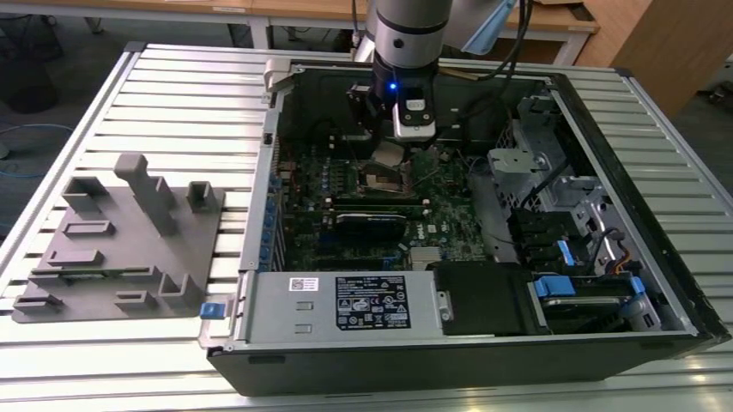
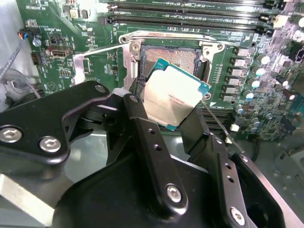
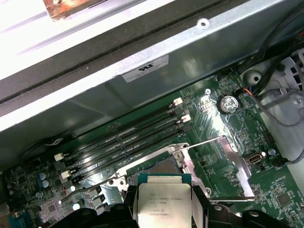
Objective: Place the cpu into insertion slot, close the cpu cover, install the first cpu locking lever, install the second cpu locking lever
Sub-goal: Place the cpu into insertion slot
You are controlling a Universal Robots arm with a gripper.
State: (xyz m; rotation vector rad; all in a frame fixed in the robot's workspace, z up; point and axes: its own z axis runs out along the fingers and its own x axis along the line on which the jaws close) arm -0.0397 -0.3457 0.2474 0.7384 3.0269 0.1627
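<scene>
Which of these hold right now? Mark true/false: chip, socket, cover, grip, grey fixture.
1. The gripper is shut on the small flat square silver-grey chip. True.
2. The chip sits in the square dark socket recess. False: the gripper holds it clear of the socket, which is empty.
3. The thin silver-grey metal frame cover lies shut over the socket. False: it is swung open beside it.
4. The grey plastic fixture lies at the exterior view's left of the black computer case. True.
</scene>
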